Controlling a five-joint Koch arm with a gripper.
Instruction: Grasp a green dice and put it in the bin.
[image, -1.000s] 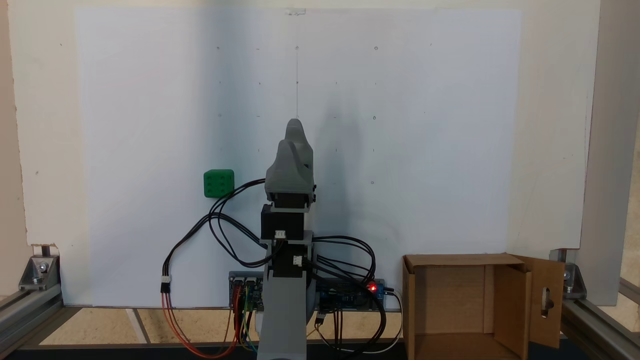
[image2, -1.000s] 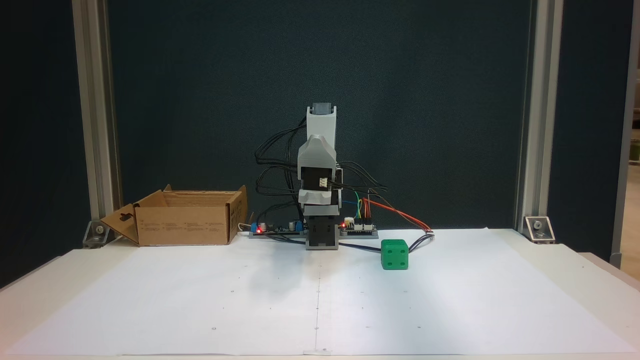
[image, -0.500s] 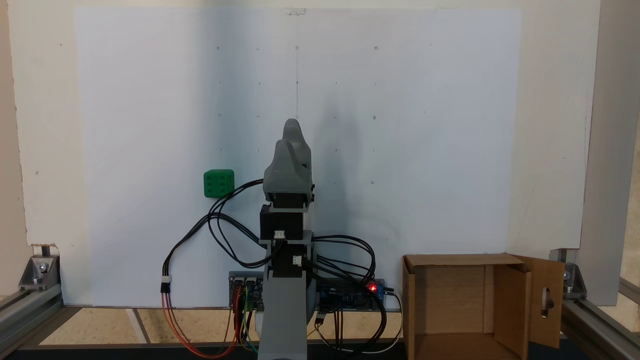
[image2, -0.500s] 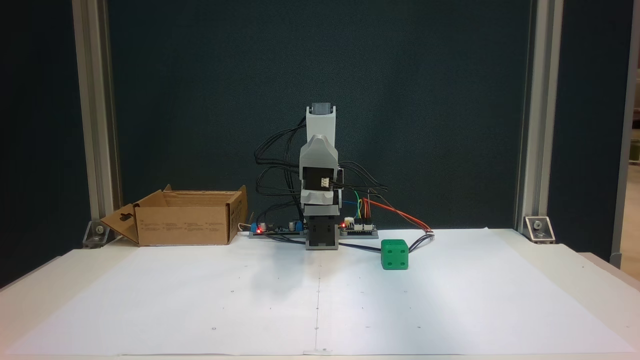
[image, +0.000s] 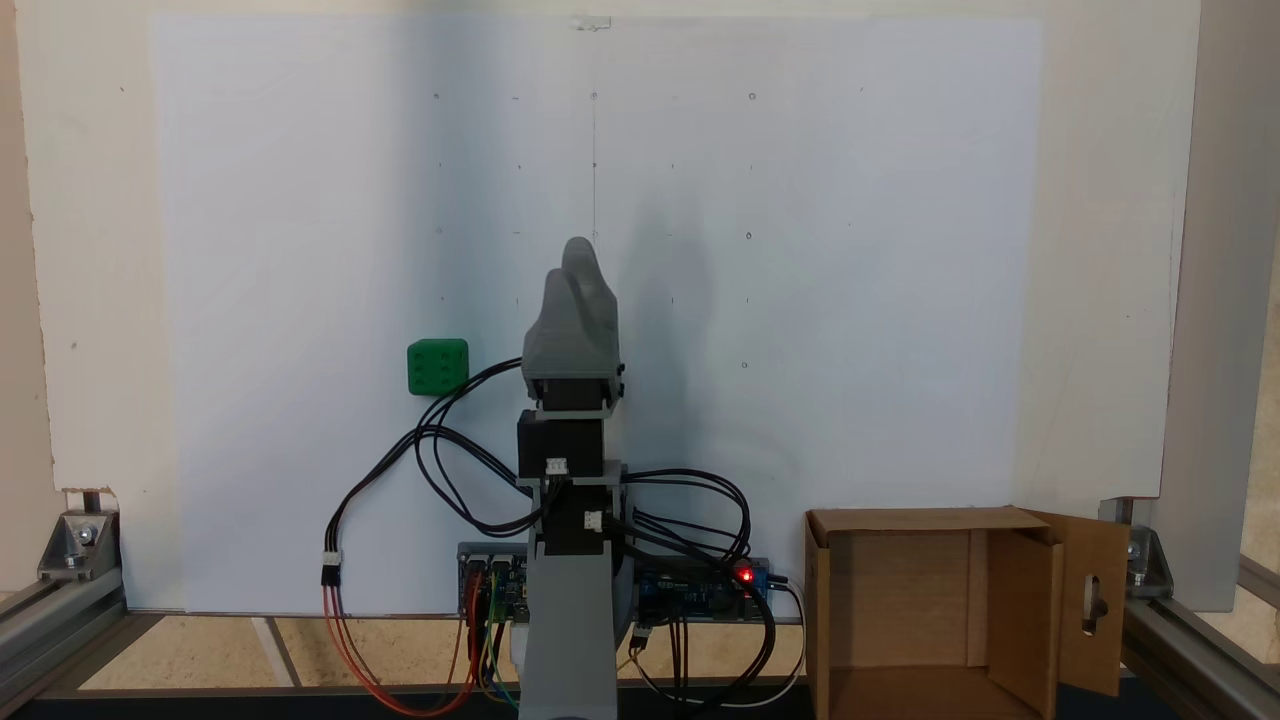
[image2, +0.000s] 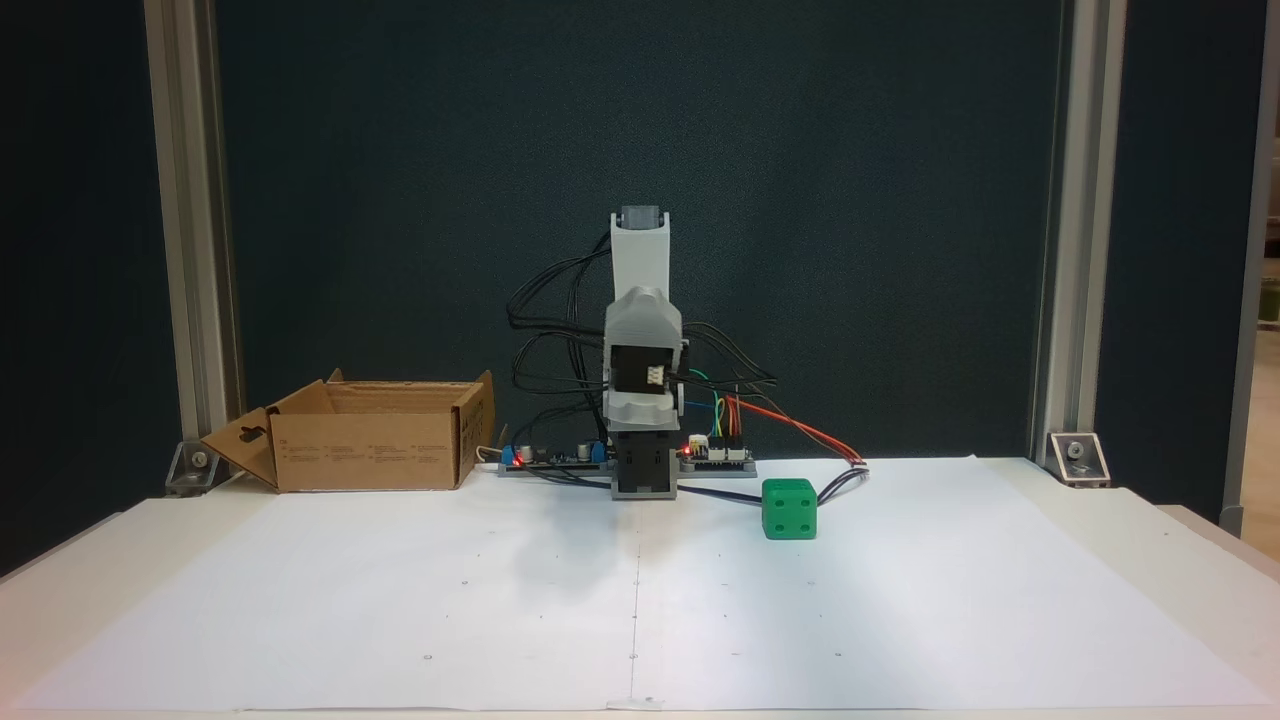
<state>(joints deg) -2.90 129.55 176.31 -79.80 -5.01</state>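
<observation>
The green dice (image: 438, 366) lies on the white paper, left of the arm in one fixed view and to the right of its base (image2: 789, 508) in the other. My grey gripper (image: 579, 262) is folded up above the arm's base, well apart from the dice and with nothing in it. From the front its housing (image2: 643, 340) faces the camera, and its jaws overlap in both fixed views, so no gap shows. The bin (image: 935, 610), a brown cardboard box with a slotted flap, stands open beside the base (image2: 375, 447).
Black and coloured cables (image: 440, 440) loop from the arm past the dice toward circuit boards (image2: 715, 458) at the base. Aluminium frame posts (image2: 190, 250) stand at the table's back corners. White paper (image2: 640, 600) covers the table in front of the arm.
The arm has turned slightly toward the dice's side, and the gripper has tipped a little lower. The dice and the bin have stayed where they were.
</observation>
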